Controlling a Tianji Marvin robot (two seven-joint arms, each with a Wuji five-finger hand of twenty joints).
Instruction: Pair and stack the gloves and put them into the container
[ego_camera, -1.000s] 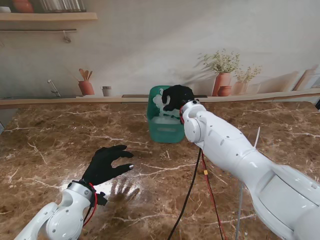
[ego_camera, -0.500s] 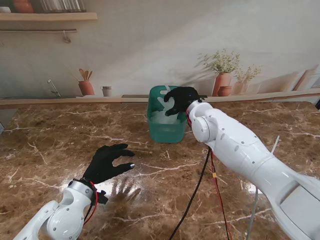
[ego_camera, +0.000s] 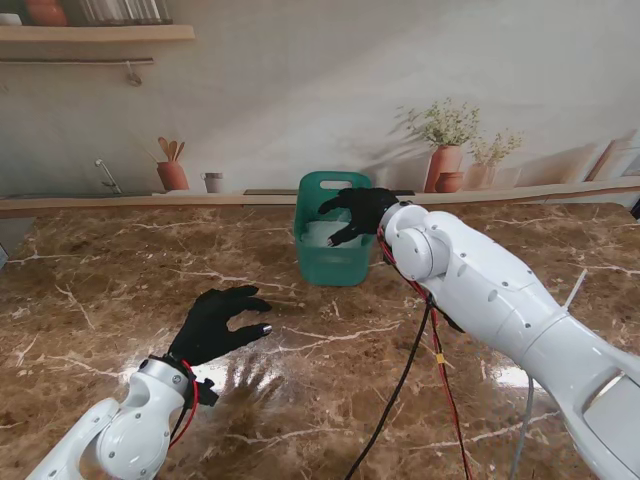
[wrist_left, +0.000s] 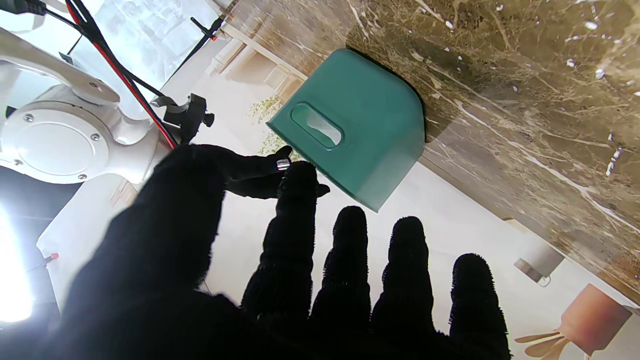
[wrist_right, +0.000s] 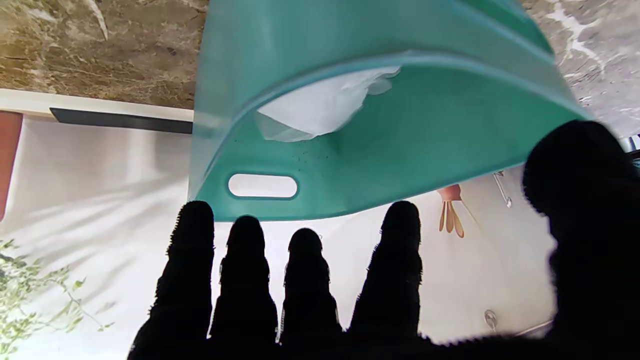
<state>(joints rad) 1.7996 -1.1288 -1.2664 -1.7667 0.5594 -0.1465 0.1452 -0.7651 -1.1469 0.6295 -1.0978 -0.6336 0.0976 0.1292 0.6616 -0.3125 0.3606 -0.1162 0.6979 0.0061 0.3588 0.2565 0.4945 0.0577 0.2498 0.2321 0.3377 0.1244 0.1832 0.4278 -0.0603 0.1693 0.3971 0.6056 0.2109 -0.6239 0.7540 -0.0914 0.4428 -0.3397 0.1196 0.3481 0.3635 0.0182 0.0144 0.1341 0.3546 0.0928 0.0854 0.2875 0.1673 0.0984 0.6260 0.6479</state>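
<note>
- Brown marble counter (ego_camera: 100, 290) fills the stand view, with a shelf of pots and plants along the back wall.
- Green container (ego_camera: 325, 262) sits at 12 o'clock; white gloves (wrist_right: 320, 107) lie inside it.
- Right hand (ego_camera: 360, 212) hovers at the container's rim, fingers spread, holding nothing; the gloves lie just beyond its fingertips.
- Left hand (ego_camera: 215, 325) hangs at 8 o'clock, splayed and empty, well apart from the container, so the right is nearer.

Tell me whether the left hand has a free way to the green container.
Probably yes: the left hand hovers open with bare marble between it and the container, though the right hand is over the rim.
</note>
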